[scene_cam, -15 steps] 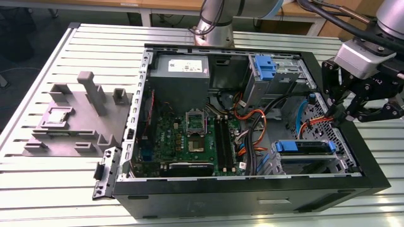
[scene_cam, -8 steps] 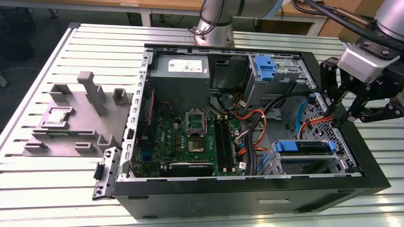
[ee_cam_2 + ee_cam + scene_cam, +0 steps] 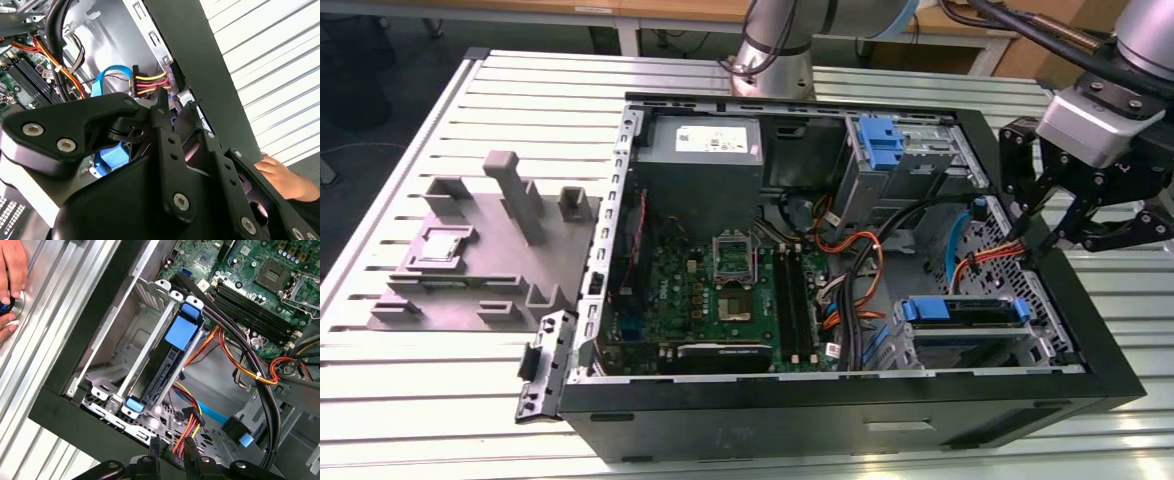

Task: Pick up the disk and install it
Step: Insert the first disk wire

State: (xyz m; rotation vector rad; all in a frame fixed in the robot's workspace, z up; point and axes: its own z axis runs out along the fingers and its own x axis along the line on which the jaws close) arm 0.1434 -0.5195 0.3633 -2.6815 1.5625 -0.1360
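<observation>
One arm. Exterior view: gripper point(image 3: 1067, 235) hangs over the PC case point(image 3: 1090, 335) wall on the exterior view's right. The disk point(image 3: 965, 311) sits in the lower drive cage point(image 3: 905, 348), nearby. Second wrist view: jaws narrow, nearly together, gripping nothing. First wrist view: disk on edge inside the cage, clear of the jaws. A person's hand point(image 3: 11, 285) rests on the desk point(image 3: 55, 325).

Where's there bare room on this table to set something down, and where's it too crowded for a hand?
Free: the slatted table on the exterior view's left of the computer case, in front of and beyond the grey fixture. Crowded: inside the case, where cables run between motherboard and drive cage.
</observation>
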